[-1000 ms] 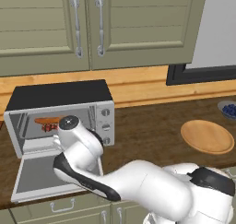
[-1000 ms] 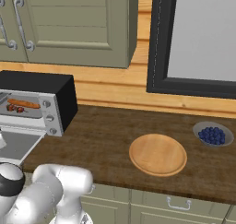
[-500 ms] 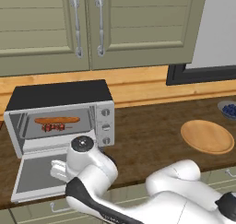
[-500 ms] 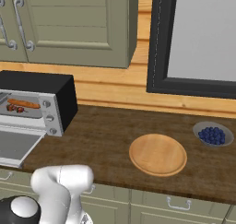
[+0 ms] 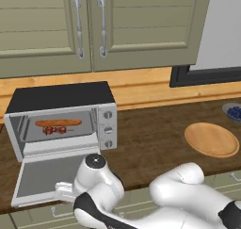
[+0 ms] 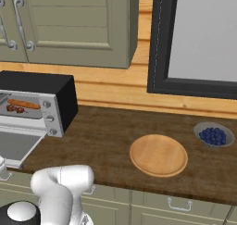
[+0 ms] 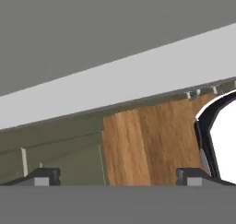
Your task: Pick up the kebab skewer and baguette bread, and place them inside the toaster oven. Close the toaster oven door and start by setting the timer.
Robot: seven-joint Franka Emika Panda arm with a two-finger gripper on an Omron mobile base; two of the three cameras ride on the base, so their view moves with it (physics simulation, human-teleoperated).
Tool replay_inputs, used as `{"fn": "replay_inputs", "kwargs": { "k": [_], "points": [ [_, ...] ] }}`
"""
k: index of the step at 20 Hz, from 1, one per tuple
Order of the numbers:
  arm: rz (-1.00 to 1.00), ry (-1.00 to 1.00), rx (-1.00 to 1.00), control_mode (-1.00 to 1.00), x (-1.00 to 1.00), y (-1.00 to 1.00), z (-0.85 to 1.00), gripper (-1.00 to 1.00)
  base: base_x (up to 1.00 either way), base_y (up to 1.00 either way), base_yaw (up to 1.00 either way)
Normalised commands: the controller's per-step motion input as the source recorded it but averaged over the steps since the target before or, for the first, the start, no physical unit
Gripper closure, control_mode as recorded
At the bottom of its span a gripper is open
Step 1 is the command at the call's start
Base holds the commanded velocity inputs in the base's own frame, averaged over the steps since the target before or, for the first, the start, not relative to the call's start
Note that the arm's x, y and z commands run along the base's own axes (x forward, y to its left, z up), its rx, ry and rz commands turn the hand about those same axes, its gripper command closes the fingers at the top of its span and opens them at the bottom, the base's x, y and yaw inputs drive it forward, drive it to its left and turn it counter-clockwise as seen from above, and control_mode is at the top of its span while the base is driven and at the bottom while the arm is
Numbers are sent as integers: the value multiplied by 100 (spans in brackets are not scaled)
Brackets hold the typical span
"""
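Observation:
The toaster oven [image 5: 61, 122] stands on the counter at the left, and in the right base view the toaster oven [image 6: 39, 103] is at the far left. Its door [image 5: 49, 176] lies open and flat. On the rack inside rests the orange-brown baguette bread [image 5: 58, 122], with the kebab skewer [image 5: 54, 130] just in front of it. Both show small in the right base view too, the baguette [image 6: 23, 103] above the skewer [image 6: 16, 109]. My gripper [image 5: 62, 191] hangs low at the door's front edge, open and holding nothing. In the hand view the gripper [image 7: 120, 178] has its tips wide apart, under a grey panel with a pale band.
Right of the oven lies a round wooden plate [image 5: 212, 139], and a small bowl of blueberries [image 6: 214, 135] sits further right. Wall cabinets hang above, and drawer fronts [image 6: 176, 203] run below the counter edge. My arm's white links fill the space in front of the counter.
The arm has sunk from in front of the oven's mouth down to the open door's front edge. Baguette and skewer stay inside; the jaws stay open.

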Motion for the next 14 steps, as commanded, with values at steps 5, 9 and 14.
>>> {"fn": "replay_inputs", "kwargs": {
  "k": [5, 9, 14],
  "points": [
    [22, 0, -1, -100, 19, 32, -36, -100, 0, 0, 0],
    [12, 0, -7, -100, 6, 19, -33, -100, 0, 0, 0],
    [6, 0, -9, -100, 8, 8, -33, -100, 0, 0, 0]
  ]
}}
